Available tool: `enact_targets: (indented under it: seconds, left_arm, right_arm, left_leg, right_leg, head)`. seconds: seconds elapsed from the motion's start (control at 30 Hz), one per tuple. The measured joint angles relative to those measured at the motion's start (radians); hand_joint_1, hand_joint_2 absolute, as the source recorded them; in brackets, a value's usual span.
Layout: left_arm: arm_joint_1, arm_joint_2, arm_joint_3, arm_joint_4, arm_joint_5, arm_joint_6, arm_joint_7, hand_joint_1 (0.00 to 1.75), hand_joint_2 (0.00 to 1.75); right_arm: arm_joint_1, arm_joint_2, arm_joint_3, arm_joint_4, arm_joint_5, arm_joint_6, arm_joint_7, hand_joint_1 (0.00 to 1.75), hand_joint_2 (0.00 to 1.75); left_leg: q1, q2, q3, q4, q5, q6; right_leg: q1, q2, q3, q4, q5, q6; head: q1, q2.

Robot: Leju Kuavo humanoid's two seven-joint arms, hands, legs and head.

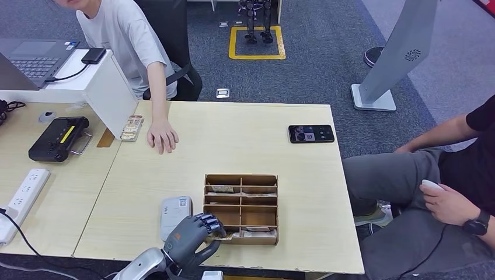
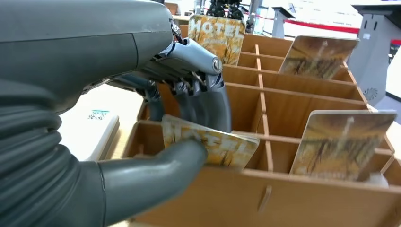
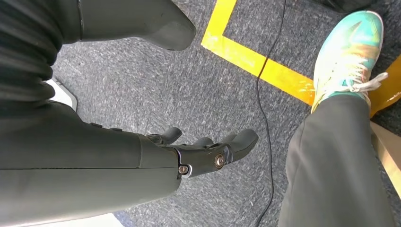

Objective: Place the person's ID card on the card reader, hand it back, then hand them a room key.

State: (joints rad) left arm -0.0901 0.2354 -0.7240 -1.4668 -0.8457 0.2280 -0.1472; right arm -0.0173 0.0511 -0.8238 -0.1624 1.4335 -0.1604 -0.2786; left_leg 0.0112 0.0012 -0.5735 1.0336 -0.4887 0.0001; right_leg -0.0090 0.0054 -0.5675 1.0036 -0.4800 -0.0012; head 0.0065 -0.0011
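My left hand [image 1: 191, 233] reaches into the near-left compartment of the wooden key box [image 1: 240, 175]. In the left wrist view its thumb and fingers pinch a yellow room key card [image 2: 222, 147] printed MOTEL, tilted in that compartment. More key cards [image 2: 343, 146] stand upright in other slots. The white card reader [image 1: 174, 213] lies just left of the box, close to my hand. The person's hand [image 1: 162, 137] rests flat on the far side of the table. My right hand [image 3: 208, 152] hangs over the carpet, fingers apart, holding nothing.
A small stack of cards [image 1: 132, 127] lies beside the person's hand. A black phone [image 1: 311, 133] sits at the far right of the table. A second person [image 1: 432, 186] sits close to the table's right edge. A power strip [image 1: 22, 192] and a black device [image 1: 58, 137] are on the left desk.
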Motion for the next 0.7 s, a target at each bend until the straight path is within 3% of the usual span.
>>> enact_targets:
  seconds: [0.7]
  left_arm:
    - [-0.001,-0.001,0.0,0.0,0.0,0.001,0.0,1.75,1.75]
  right_arm:
    - [0.002,0.0,-0.005,-0.012,-0.001,0.0,-0.001,0.0,1.75]
  left_leg:
    - [0.0,0.0,0.0,0.0,0.0,0.0]
  right_leg:
    - [0.0,0.0,0.0,0.0,0.0,0.0]
  head:
    - [0.0,0.0]
